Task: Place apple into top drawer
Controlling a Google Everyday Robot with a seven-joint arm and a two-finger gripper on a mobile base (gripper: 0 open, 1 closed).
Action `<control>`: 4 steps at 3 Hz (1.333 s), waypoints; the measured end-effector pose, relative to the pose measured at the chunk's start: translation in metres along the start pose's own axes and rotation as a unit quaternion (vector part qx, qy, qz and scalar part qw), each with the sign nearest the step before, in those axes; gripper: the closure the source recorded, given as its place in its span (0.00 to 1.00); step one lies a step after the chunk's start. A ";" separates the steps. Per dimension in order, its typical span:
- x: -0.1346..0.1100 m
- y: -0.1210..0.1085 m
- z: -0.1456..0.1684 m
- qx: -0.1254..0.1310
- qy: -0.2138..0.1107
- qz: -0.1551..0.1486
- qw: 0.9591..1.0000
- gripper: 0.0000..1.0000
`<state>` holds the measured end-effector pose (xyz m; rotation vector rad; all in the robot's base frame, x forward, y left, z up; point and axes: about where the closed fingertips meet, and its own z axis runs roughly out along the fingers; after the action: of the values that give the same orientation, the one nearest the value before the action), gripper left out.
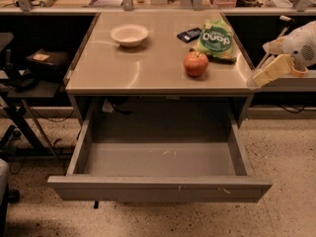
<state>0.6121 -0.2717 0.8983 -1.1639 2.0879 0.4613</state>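
My claw (257, 78), a cream-coloured gripper at the end of a pale rounded wrist, hangs just off the right front corner of the brushed grey metal table (148, 70), a little above the height of the tabletop and pointing down and to the left toward that corner. Whether it is spread apart or closed together I cannot tell from here, and it is clamped on nothing that I can make out. The small round red-orange apple (196, 63) sits upright on the tabletop in the right half, near the front edge, well apart from my claw. Just behind the apple lies a crinkled green snack bag (216, 39) with white lettering; the two are close, but I cannot tell whether they touch. To the left of the bag's far end lies a small flat dark rectangular object (189, 34). A shallow cream-white round bowl (129, 34) stands on the left half of the table, toward the back, well apart from the apple. Below the tabletop the wide shallow grey metal top drawer (158, 187) stands open toward the camera, its plain flat front nearest and its scuffed grey bottom showing a few pale flecks. The apple is on the table above and behind that opening, not in the drawer. The table stands on a speckled beige floor (281, 147).
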 end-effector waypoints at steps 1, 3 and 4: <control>-0.040 -0.012 0.020 0.006 -0.075 -0.012 0.997 0.00; -0.082 -0.053 0.033 0.050 -0.144 -0.002 0.988 0.00; -0.096 -0.049 0.058 0.028 -0.156 -0.008 0.987 0.00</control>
<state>0.7108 -0.2058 0.9278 -1.0060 1.8089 0.5370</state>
